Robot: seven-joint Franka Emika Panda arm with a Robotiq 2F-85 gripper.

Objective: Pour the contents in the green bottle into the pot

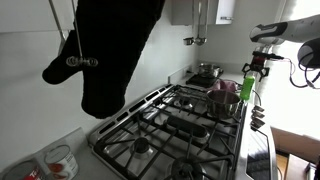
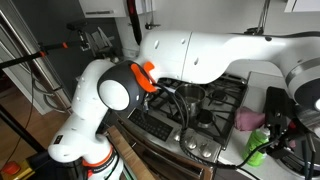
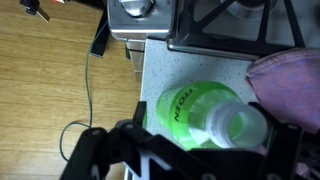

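The robot's gripper [image 1: 257, 66] reaches down at the right edge of a black-grated gas stove [image 1: 180, 120], at the top of a small slim bright green plastic bottle [image 1: 247, 88]. In that exterior view the green bottle stands roughly upright just right of the stove. Close to its left is a wide round dark grey metal pot with a maroon-pink tinge [image 1: 225, 99], sitting on the right-hand grates. A smaller shiny steel pot [image 1: 208, 70] sits farther back beyond the stove, well apart from both. A black oven mitt [image 1: 110, 50] hangs large in the near left of this view.

From the opposite side, in an exterior view, the white robot arm [image 2: 200, 55] stretches across the stove to the right. There the green bottle [image 2: 258, 151] appears tilted on or just above the pale surface.

In the wrist view the bottle [image 3: 185, 105] fills the near centre, its pale top closest to the camera, over a white tabletop [image 3: 165, 60] beside the stove's corner. The dark fingers [image 3: 125, 150] sit either side of the bottle near its top. They are wide open and not pressing on it. A mauve-pink folded cloth [image 3: 290, 85] lies just right of the bottle. To the left, a black cable [image 3: 90, 80] trails across a wooden floor [image 3: 45, 90].
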